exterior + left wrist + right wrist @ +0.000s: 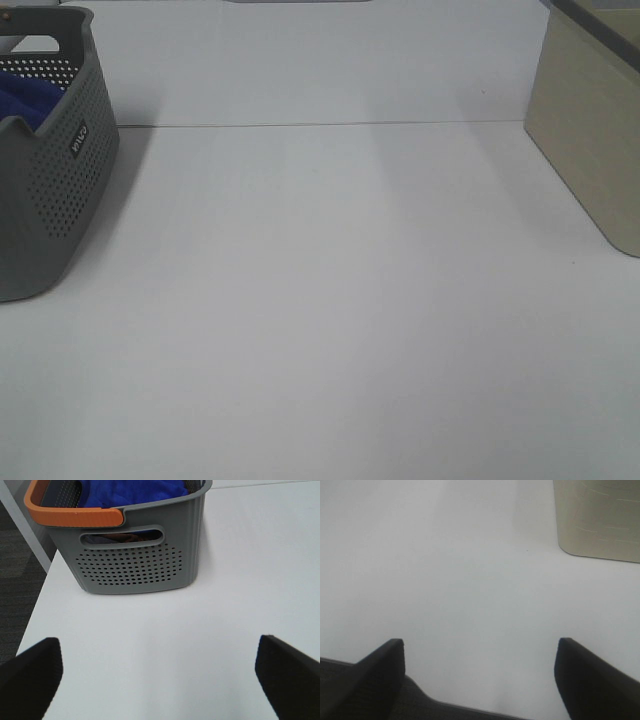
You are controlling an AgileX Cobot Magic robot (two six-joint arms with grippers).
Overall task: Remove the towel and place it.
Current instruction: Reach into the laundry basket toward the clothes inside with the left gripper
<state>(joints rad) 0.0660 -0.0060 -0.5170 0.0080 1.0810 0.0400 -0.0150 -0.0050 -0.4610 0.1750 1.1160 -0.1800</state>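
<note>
Towel (130, 491) lies bunched inside the grey basket (130, 570) at the worktop's (350, 300) left end, so I judge my left gripper (160, 675), fingers wide apart and empty, faces it to reach in; right gripper (487, 675), likewise apart, hangs over open worktop.

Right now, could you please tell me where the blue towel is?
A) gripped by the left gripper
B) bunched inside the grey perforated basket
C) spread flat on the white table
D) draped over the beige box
B: the towel shows as blue folds inside the grey basket, while the left gripper hangs open and empty short of it.
</note>
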